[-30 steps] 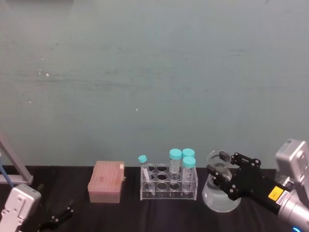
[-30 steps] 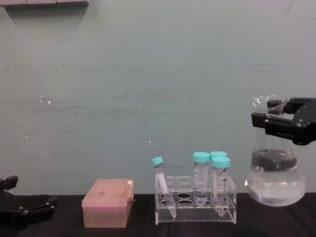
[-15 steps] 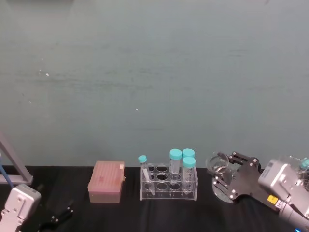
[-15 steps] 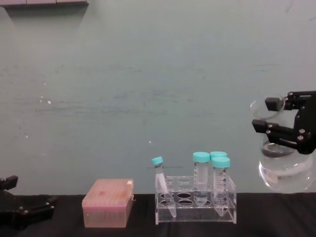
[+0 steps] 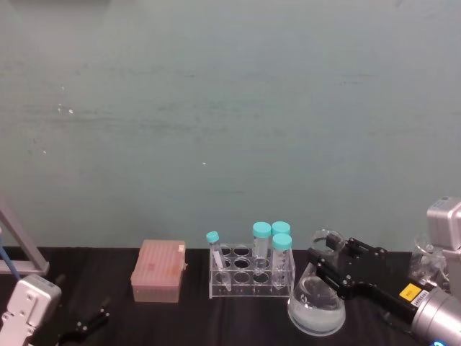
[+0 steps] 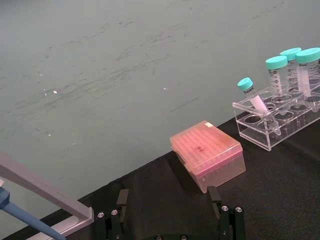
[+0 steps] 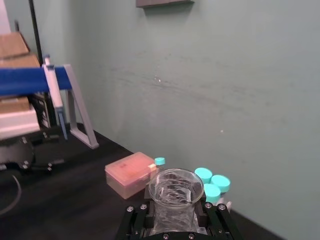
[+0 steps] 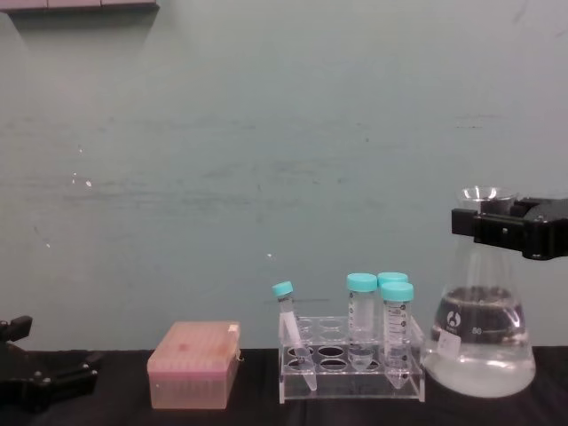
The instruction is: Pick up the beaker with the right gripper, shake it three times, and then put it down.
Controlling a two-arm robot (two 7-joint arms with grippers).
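A black lab table (image 8: 124, 415) stands before a pale green wall, and a clear tube rack (image 8: 351, 368) holding four teal-capped tubes sits near its middle. The beaker (image 8: 479, 342), a glass conical flask with clear liquid in its wide base, stands upright just right of the rack. Its base is level with the rack's foot, so it seems to rest on the table or hang a hair above it. The right gripper (image 8: 497, 226) is pinched around the flask's narrow neck, just under the flared rim.

Half a second ago the flask was higher, farther right of the rack and tilted, with its liquid tipped. Now it is lower, straight and closer to the rack. This is probably the end of a shaking stroke or the start of the set-down; which one cannot be told. Release is not yet done.

A pink tip box (image 8: 193, 366) lies left of the rack. Far left of it, the left gripper (image 6: 170, 220) rests low with its fingers spread, holding nothing.
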